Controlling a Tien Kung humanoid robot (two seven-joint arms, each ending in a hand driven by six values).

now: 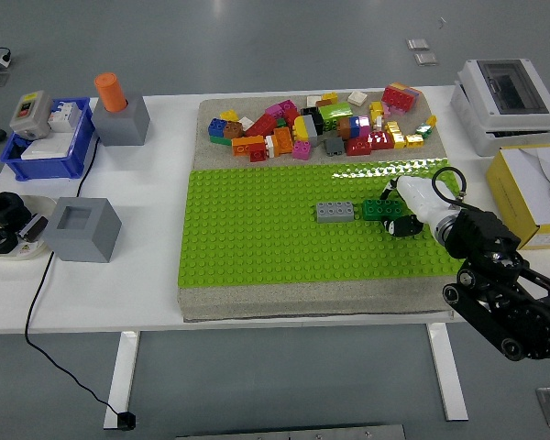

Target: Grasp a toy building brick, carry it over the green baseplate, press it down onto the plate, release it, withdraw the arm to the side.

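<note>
Right hand (405, 213) sits over the green baseplate (257, 238), right-of-centre, fingers curled down at the right end of a dark green brick (378, 209). The brick lies on the plate with its long axis left-right, directly left of the hand and in line with a grey brick (335, 212) just beside it on the left. Whether the fingers pinch the brick or only rest on it I can't tell. Likely the press/release step: the brick is not yet seated on the studs. Withdrawal path is right and back toward the robot, away from both bricks. Loose brick pile (321, 124) sits on the far strip, well clear. Left arm not visible.
</note>
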